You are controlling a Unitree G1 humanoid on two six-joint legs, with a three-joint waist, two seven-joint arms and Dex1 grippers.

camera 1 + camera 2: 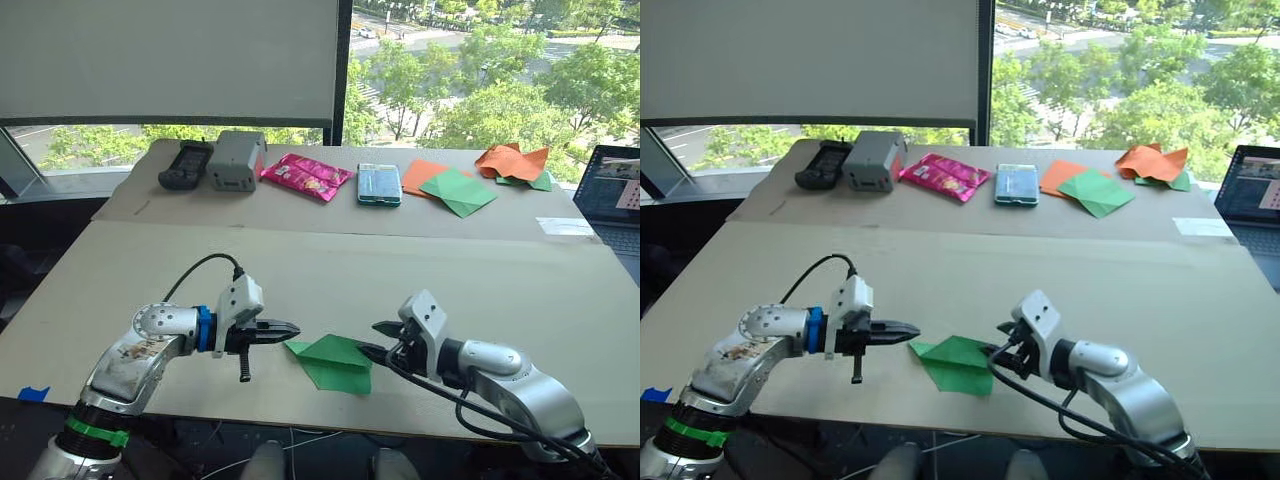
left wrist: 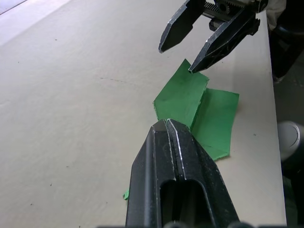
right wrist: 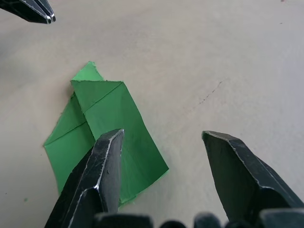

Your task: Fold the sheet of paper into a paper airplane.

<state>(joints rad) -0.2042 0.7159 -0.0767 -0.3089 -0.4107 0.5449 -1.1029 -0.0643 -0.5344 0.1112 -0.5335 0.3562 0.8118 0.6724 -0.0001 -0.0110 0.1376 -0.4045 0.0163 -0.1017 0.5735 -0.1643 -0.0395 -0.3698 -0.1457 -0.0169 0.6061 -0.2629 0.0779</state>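
Note:
The sheet of paper (image 1: pixel 335 362) is bright green and lies flat near the table's front edge, folded into a layered, pointed wedge like a rough paper airplane (image 2: pixel 194 109). My left gripper (image 1: pixel 290 329) is shut and empty, with its tip just off the wedge's left point and slightly above it. On the paper's right side my right gripper (image 1: pixel 375 338) is open. In the right wrist view one of its fingers (image 3: pixel 107 156) hangs over the paper's edge (image 3: pixel 109 118), and the other is over bare table.
Along the table's back strip lie a black device (image 1: pixel 185 165), a grey box (image 1: pixel 235 160), a pink packet (image 1: pixel 305 176), a teal box (image 1: pixel 380 184), flat orange and green sheets (image 1: pixel 455 190) and crumpled orange paper (image 1: pixel 512 160). A laptop (image 1: pixel 612 190) sits far right.

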